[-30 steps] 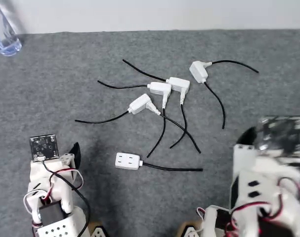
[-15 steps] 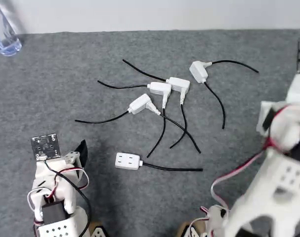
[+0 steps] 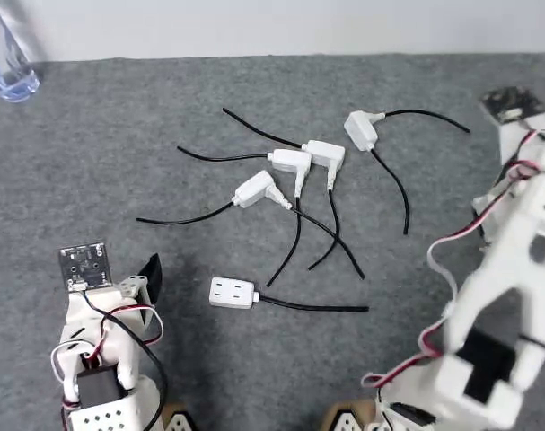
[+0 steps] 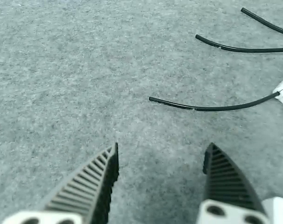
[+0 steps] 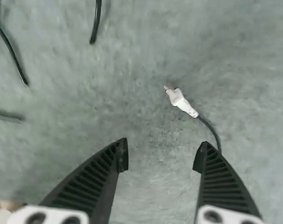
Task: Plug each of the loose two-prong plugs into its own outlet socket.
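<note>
Left claw (image 4: 162, 149) open, toothed jaws spread wide and empty, low over the bare grey surface (image 3: 119, 135) at lower left of the high view. Right claw (image 5: 163, 142) likewise open and empty, above a small white plug (image 5: 181, 102) lying loose with prongs showing and a black cord trailing off. Right arm (image 3: 514, 269) raised along the right edge of the high view. Outlet socket (image 3: 232, 293) flat on the surface just below centre, slots bare, black cable running off to the right. Four white corded heads above it, plug or socket hard to tell: lowest head (image 3: 254, 189) just left of centre, middle pair (image 3: 290, 162) touching side by side, far head (image 3: 362, 130) toward upper right, cords crossing between them. Clear bottle (image 3: 7, 67) in the upper left corner.
</note>
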{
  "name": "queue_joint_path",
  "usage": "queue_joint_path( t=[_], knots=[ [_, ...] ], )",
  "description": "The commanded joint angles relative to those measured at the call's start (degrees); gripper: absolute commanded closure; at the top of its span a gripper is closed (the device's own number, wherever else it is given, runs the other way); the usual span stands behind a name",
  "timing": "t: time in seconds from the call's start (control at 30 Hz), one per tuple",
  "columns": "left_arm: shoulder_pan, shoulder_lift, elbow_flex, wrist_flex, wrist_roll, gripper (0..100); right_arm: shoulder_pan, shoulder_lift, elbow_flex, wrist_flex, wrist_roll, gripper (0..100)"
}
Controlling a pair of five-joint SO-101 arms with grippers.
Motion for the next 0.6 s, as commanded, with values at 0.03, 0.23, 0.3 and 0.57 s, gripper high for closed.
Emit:
queue_joint_path(
  t=[0.03, 0.23, 0.3, 0.57],
  knots=[
    [0.53, -0.79, -0.22, -0.79, 0.7, 72, 4.0, 8.57, -2.2, -4.44, 10.37, 77.9],
    [0.53, -0.79, -0.22, -0.79, 0.7, 72, 7.96, 17.89, -2.29, -13.14, 18.11, 77.9],
    [0.53, -0.79, -0.22, -0.79, 0.7, 72, 8.31, 20.0, -2.29, -14.2, 19.78, 77.9],
    [0.53, -0.79, -0.22, -0.79, 0.7, 72, 9.63, 27.3, -2.46, -19.56, 23.65, 83.0]
  ],
)
